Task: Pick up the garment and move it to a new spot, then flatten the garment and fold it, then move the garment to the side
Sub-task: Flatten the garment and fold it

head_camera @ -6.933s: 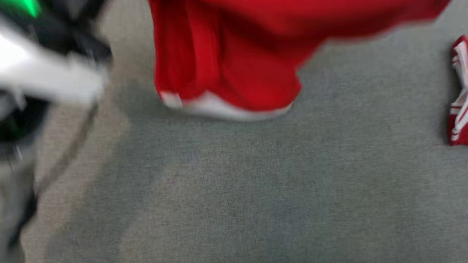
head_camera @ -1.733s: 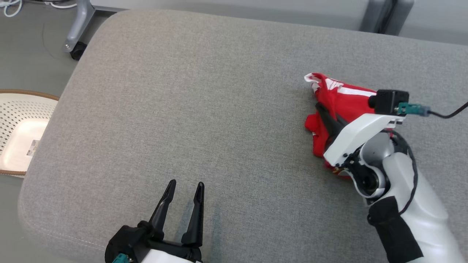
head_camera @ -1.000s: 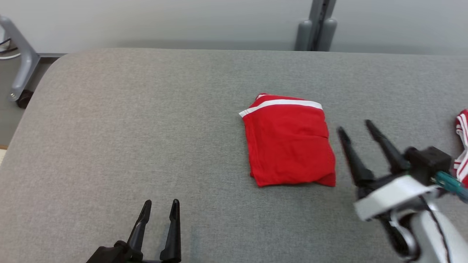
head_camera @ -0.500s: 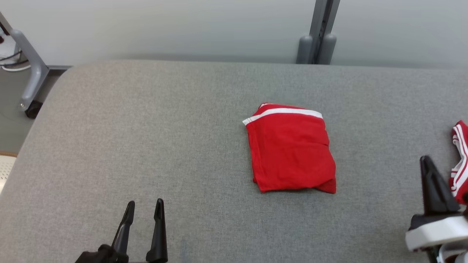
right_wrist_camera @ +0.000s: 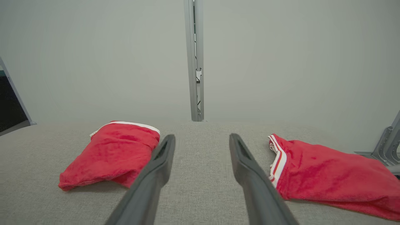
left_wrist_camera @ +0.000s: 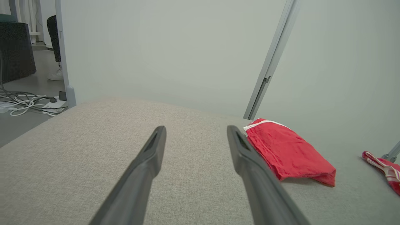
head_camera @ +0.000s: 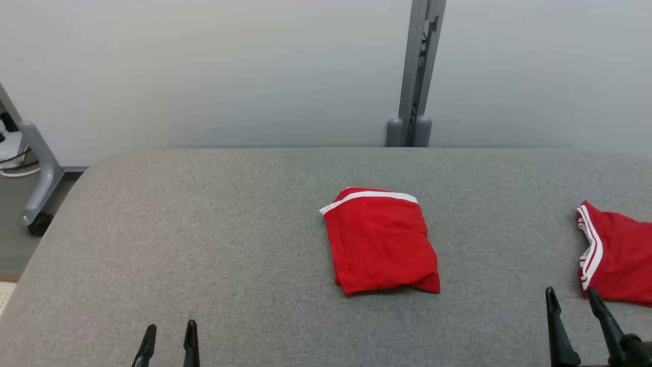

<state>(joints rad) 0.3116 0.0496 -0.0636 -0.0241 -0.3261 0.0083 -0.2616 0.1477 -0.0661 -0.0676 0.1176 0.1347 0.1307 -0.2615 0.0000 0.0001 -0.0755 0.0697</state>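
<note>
**Left end effector [head_camera: 170, 330] and right end effector [head_camera: 570, 293] both open; folded garment [head_camera: 382, 239] lies free on the tabletop [head_camera: 204, 229]**

The left end effector's two dark fingers [left_wrist_camera: 150, 162] stand apart with nothing between them, only grey fabric showing in the gap. It sits nearer the robot than the garment and off to the garment's left, well apart from it. In the left wrist view [left_wrist_camera: 197, 131] the garment [left_wrist_camera: 287, 150] lies just past the right-hand finger.

The right end effector also has its fingers spread and empty. It is nearer the robot than the garment and off to the garment's right. In its own wrist view [right_wrist_camera: 202, 137] the garment [right_wrist_camera: 115, 150] shows beyond one finger and a second garment [right_wrist_camera: 328, 175] beyond the other.

The garment is red, folded into a compact packet, with a white band along its far edge. It rests flat on the grey tabletop, touched by neither end effector.

The second garment [head_camera: 619, 255], red with white stripes along the edge facing the garment, lies loosely spread to the garment's right, well apart from it.

Behind the garment, past the tabletop's far edge, a grey post [head_camera: 417, 76] stands against a pale wall [head_camera: 204, 76]. Far to the garment's left, off the tabletop, is a grey leg [head_camera: 38, 178].
</note>
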